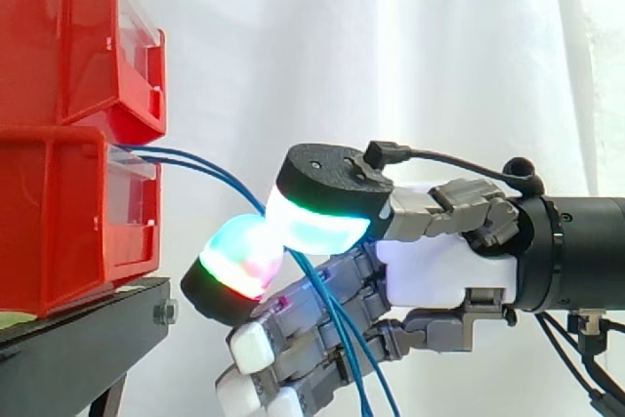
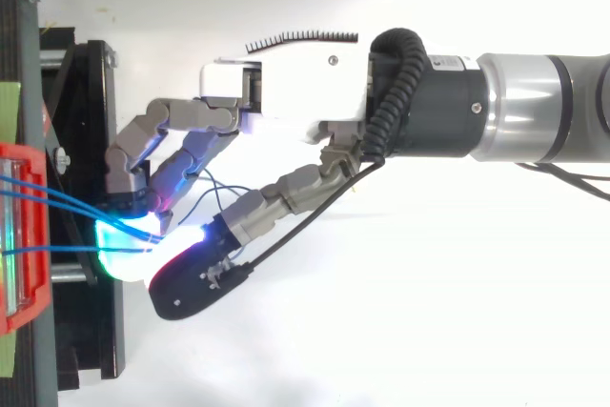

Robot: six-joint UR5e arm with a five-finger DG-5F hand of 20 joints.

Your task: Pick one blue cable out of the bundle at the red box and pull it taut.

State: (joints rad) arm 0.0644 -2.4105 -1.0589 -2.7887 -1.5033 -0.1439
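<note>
- Fingers of the hand curled; thumb pad and one glowing pad pinch the blue cables.
- Open room above and to the right of the hand, white curtain behind.
- Cables run out of the lower red bin; loose ends hang past the palm.
- Upper red bin stacked on top; black stand near the fingertips.

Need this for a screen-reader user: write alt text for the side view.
A robot hand pinches blue cables between glowing fingertips beside stacked red bins. The cables run from the lower red bin to the pinch, then hang down past the palm, before a white curtain.
</note>
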